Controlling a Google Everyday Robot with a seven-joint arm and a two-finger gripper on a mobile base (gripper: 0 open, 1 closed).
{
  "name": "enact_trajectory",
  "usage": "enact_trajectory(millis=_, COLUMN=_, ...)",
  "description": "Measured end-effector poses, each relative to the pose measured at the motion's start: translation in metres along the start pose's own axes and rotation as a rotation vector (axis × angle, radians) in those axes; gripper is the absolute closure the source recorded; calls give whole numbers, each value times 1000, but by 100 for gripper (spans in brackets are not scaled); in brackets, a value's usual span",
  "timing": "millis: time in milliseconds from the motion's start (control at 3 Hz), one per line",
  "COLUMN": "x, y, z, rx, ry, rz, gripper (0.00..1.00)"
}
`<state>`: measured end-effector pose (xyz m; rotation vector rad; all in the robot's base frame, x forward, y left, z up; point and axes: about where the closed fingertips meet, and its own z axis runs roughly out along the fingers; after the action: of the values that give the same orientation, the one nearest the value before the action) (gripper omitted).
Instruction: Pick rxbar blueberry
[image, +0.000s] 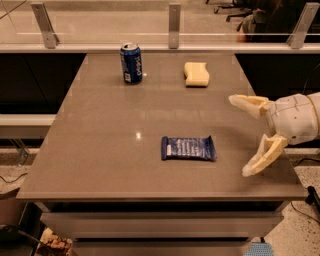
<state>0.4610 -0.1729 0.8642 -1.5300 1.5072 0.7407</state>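
Flat foil rxbar blueberry (188, 148) lies near the pale end effector (241, 136) — splayed wide, empty.

gripper (239, 135) | at table (100, 150) right edge | cream tapered fingers (262, 157), spread | white rounded wrist (295, 120), possibly segmented

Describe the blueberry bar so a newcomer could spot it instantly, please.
On the brown table, look toward the front, near the open cream two-finger gripper. The flat dark-blue foil-wrapped bar lies there; the upright blue can and yellow sponge sit far back.
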Motion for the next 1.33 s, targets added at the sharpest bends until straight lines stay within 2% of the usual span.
enact_trajectory(millis=1000, x=19, y=-6, z=43, rx=-53, ry=-66, rz=29, gripper=0)
enact_trajectory(millis=1333, x=9, y=-4, z=72, rx=-89, ry=-84, rz=45, gripper=0)
